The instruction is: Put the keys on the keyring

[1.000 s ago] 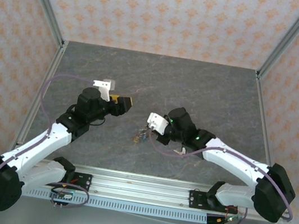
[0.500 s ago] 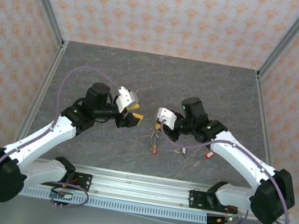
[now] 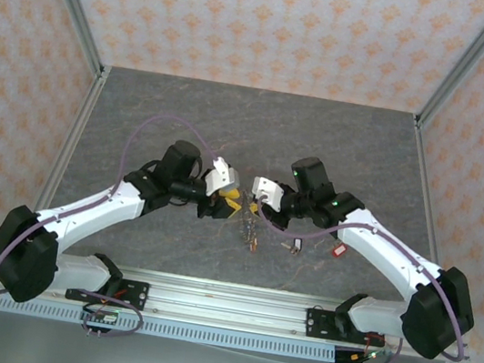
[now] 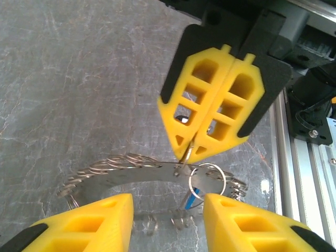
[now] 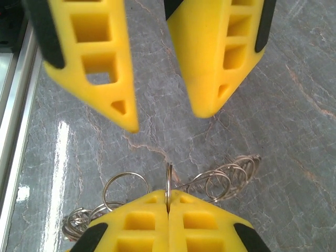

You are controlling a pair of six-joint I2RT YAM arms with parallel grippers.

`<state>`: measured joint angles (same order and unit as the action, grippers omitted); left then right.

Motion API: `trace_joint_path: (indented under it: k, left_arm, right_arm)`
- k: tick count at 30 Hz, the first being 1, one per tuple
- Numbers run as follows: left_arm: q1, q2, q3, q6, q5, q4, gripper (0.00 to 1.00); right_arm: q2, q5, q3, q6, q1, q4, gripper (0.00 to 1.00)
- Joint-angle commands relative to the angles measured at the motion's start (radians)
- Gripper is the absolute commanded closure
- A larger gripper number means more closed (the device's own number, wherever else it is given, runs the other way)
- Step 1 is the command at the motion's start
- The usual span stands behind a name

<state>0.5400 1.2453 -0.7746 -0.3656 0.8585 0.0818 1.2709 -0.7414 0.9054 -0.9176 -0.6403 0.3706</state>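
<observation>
Left claw point(image 4: 167, 210) advanced | keyring point(image 4: 126, 176) just ahead, in right claw point(image 4: 190, 152)

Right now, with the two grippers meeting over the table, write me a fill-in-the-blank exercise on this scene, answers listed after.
1. The right gripper is ___ on the keyring.
2. The left gripper faces it with its jaws ___, holding nothing.
3. A key hanging by the keyring shows a ___ head.
4. The marbled tabletop is ___ in colour.

Missing words: shut; open; blue; grey.
</observation>
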Motion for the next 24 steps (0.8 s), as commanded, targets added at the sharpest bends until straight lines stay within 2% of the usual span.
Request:
trace_joint_path:
  k: [1,6,11,14,18,24]
  left_arm:
    - [0.019,-0.013,0.009,-0.046,0.023,-0.048,0.60]
    - [0.021,-0.029,0.042,-0.038,-0.006,-0.093,0.61]
    - [0.022,-0.021,0.064,-0.007,0.037,-0.190,0.62]
    - [0.021,-0.021,0.068,-0.019,0.035,-0.192,0.64]
    - [0.021,-0.006,0.050,-0.043,0.039,-0.159,0.71]
    - [0.021,0.023,0.034,-0.060,0.057,-0.166,0.72]
  right_arm:
    - [-0.003,-0.042,-0.002,-0.001,0.007,-0.075,1.00]
    - [-0.003,-0.066,-0.021,0.010,0.008,-0.113,1.00]
    - [0.011,-0.085,-0.028,0.009,0.012,-0.130,1.00]
    - [0.016,-0.094,-0.029,0.009,0.013,-0.134,1.00]
    - [0.018,-0.101,-0.033,-0.001,0.018,-0.136,1.00]
    - [0.016,-0.124,-0.035,-0.006,0.021,-0.136,1.00]
